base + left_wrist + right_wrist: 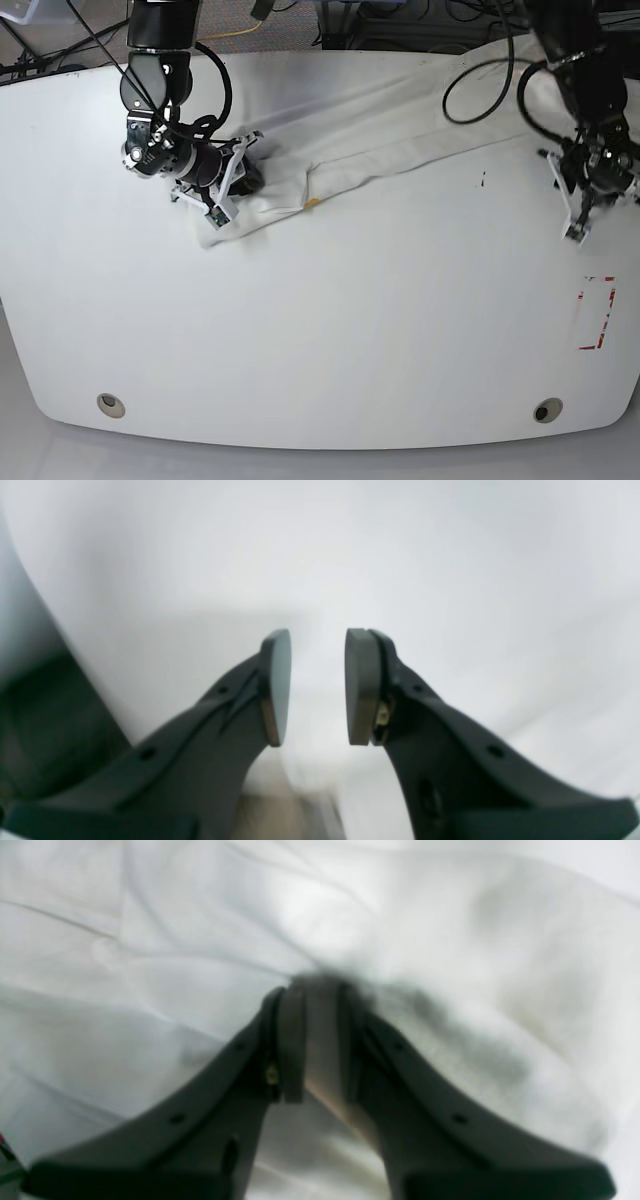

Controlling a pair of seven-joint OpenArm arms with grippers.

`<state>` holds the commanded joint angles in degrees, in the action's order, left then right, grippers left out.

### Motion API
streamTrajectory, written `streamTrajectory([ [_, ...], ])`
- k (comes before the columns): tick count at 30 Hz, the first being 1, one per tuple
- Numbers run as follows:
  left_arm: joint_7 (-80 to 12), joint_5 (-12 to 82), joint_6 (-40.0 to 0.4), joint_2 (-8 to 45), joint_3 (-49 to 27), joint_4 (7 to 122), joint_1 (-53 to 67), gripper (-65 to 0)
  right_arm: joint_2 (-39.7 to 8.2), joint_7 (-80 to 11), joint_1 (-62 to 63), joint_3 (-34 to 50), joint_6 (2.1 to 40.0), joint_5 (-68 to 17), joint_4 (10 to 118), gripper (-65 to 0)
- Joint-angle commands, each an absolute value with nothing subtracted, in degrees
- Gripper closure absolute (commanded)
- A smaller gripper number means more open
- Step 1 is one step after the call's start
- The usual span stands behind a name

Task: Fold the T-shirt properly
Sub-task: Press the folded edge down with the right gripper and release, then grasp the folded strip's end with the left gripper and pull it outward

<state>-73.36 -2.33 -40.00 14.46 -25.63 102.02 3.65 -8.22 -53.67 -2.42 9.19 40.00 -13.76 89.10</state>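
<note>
The white T-shirt (400, 130) lies bunched in a long band across the table (300, 330), from the left middle up to the back right; a small orange bit of print (313, 203) shows at a fold. My right gripper (248, 178) sits at the shirt's left end. In the right wrist view this gripper (317, 1040) is shut on a fold of the creased white cloth (150, 965). My left gripper (580, 222) hangs over bare table at the right, apart from the shirt. Its pads (277, 687) stand slightly open with nothing between them (317, 687).
A red rectangle outline (597, 312) is marked on the table near the right edge. Two round holes (111, 404) (546, 410) sit near the front edge. Black cables (480, 70) loop at the back right, above the shirt. The table's edge and dark floor (45, 720) show beside my left gripper.
</note>
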Motion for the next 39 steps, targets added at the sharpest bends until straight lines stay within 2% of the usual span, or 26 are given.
streamTrajectory([
  [5, -73.54, -2.24, -40.0, 14.29, -22.2, 102.46, 1.8, -17.1, -8.13, -53.85, -2.07, 9.1, 40.0, -13.85, 89.54, -10.9],
  [9, -75.21, -1.8, -40.0, 14.29, -23.16, 104.31, 1.63, -17.8, -8.04, -53.76, -1.89, 9.1, 40.0, -14.02, 89.36, -10.9],
  [14, -77.93, -1.8, -40.0, 12.7, -23.43, 112.4, 2.07, -25.0, -8.31, -53.67, -1.71, 9.19, 40.0, -13.85, 89.36, -10.9],
  [19, -77.93, -0.84, -40.0, 12.35, -23.16, 113.27, 5.85, -32.1, -8.13, -53.67, -1.71, 9.19, 40.0, -13.93, 89.1, -10.9],
  [22, -77.85, 4.0, -40.0, 12.62, -23.34, 113.19, 8.4, -34.0, -8.13, -53.58, -1.71, 9.27, 40.0, -13.93, 89.1, -10.9],
  [29, -77.85, 14.29, -40.0, 12.62, -23.43, 113.36, 14.29, -33.9, -8.13, -53.58, -1.71, 9.27, 40.0, -13.93, 89.01, -10.9],
  [35, -77.76, 16.04, -40.0, 12.7, -23.6, 113.36, 19.3, -33.5, -8.13, -53.58, -1.71, 9.27, 40.0, -13.93, 89.01, -10.9],
  [39, -77.76, 16.04, -40.0, 12.79, -23.6, 113.45, 21.93, -27.4, -8.13, -53.58, -1.71, 9.27, 40.0, -13.93, 89.01, -10.9],
])
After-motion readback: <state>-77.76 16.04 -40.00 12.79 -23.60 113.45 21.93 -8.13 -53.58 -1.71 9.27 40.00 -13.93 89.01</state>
